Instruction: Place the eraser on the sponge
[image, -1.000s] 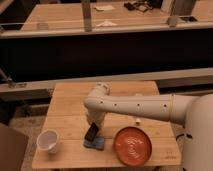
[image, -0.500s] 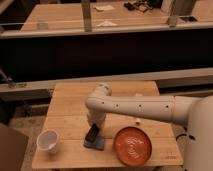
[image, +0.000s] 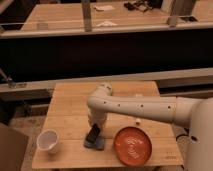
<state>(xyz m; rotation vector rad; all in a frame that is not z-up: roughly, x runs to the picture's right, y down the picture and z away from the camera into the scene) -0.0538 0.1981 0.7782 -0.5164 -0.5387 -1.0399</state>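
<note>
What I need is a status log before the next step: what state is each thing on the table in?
eraser: tilted, lower end apparently on the sponge.
sponge: flat on the table, under the eraser.
gripper: lowered at the eraser's top, above the sponge.
cup: upright, apart, left of the sponge.
plate: flat, nothing on it, right of the sponge.
</note>
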